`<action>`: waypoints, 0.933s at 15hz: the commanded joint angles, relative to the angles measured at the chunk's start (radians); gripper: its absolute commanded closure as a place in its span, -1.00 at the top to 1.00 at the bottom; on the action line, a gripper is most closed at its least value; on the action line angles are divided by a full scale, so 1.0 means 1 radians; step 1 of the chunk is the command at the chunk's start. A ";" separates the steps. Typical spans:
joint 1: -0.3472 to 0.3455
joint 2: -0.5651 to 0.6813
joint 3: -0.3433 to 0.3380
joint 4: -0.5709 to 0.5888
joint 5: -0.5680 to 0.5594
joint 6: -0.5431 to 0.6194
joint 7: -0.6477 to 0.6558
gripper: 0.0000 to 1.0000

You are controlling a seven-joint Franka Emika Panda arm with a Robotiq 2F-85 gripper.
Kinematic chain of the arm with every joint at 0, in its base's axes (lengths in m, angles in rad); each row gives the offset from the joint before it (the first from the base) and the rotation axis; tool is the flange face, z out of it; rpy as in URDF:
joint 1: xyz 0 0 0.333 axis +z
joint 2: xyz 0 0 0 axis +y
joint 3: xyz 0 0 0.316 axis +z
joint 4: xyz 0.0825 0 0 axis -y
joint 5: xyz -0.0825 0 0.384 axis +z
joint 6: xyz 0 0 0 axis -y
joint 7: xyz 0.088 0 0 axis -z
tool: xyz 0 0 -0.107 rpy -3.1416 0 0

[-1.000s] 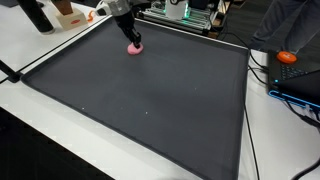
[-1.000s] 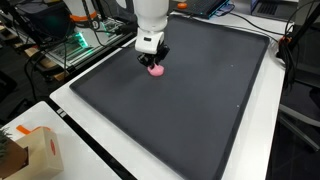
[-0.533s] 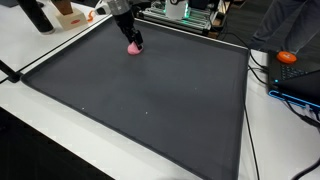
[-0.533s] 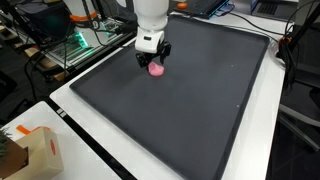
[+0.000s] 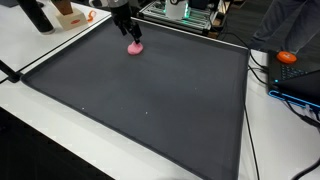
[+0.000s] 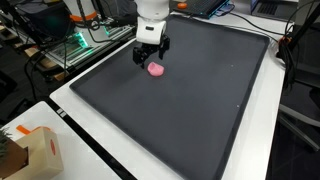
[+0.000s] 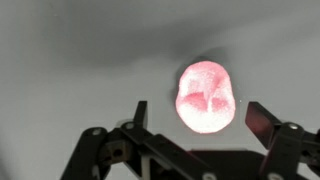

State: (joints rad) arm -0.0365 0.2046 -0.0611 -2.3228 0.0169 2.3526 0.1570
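- fingers [image 7: 262, 117] of my gripper [image 6: 150, 56] stand apart, clamped on nothing.
- small pink soft lump [image 6: 156, 69] lies on the dark grey flat mat [image 6: 200, 100], just under my gripper, clear of both fingers.

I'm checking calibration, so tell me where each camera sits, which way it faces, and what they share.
Exterior view: high, beyond a mat edge, looking across at the pink lump; gripper shows at top.
Exterior view: high by a mat corner, looking down at the lump; arm and gripper show.
Wrist view: looks straight down at the lump; open fingers show.
All three share lump and mat.
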 commanded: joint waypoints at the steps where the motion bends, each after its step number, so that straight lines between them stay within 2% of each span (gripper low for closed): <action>1: 0.023 -0.052 0.004 0.011 -0.113 -0.109 -0.038 1.00; 7: 0.065 -0.054 0.074 0.049 -0.156 -0.251 -0.209 1.00; 14: 0.128 -0.025 0.147 0.049 -0.268 -0.291 -0.357 1.00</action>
State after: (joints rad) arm 0.0716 0.1613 0.0660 -2.2755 -0.1933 2.0836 -0.1392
